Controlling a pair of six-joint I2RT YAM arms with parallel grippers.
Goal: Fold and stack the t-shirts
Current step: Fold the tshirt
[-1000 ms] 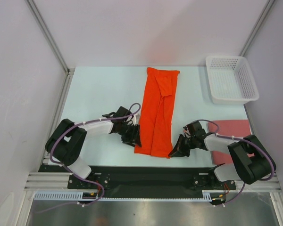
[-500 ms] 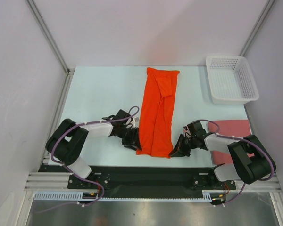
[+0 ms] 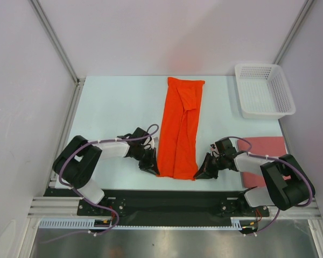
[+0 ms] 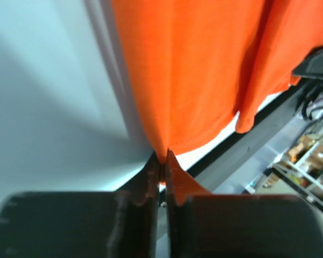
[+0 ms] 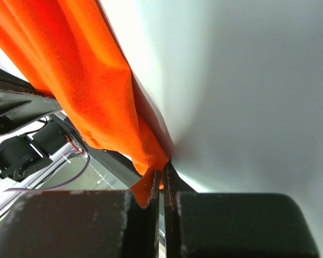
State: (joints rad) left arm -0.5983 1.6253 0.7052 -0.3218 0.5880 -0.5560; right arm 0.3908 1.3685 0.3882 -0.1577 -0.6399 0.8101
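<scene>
Left end effector [image 4: 162, 161] newly on t-shirt [image 4: 188, 70]

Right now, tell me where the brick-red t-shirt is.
In the top view the brick-red t-shirt lies on the right, just nearer than the white basket, partly under the right arm and apart from the orange t-shirt.

long shirt [image 3: 180, 129] lies lengthwise in the middle of the table [image 3: 113, 102], left gripper [image 3: 153, 169] and right gripper [image 3: 198, 174] at its near corners; basket [image 3: 264, 91] far right, second shirt [image 3: 266, 145] before it.
</scene>
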